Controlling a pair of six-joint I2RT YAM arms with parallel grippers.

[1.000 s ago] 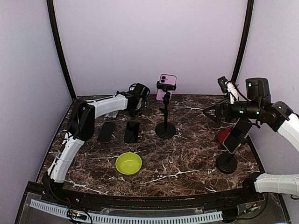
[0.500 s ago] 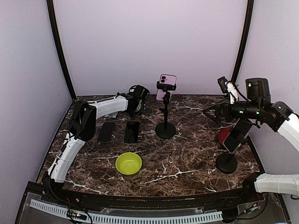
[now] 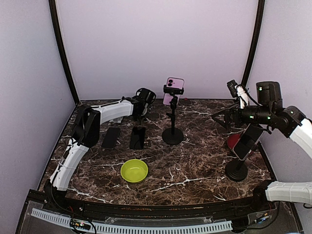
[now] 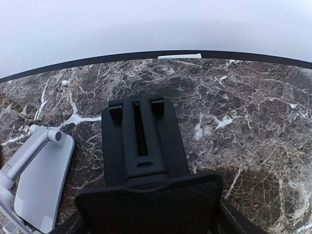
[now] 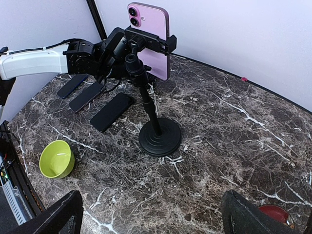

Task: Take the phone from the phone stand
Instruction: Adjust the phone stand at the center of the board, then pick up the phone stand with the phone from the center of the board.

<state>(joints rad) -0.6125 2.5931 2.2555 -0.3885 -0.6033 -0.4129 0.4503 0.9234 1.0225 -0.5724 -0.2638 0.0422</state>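
Observation:
A pink phone sits clamped upright on a tall black phone stand at mid-table. A dark phone leans on a second black stand at the right. My left gripper is at the back left, low over a black folding stand that carries no phone. That stand's dark plate fills the space between the jaws and hides the fingers. My right gripper hangs open and empty above the table, right of the tall stand.
Three dark phones lie flat left of the tall stand. A green bowl sits near the front. A grey folding stand lies beside the black one. A red dish is at the right.
My left gripper has edged slightly toward the back right over the black folding stand. The right arm and the phones have not moved.

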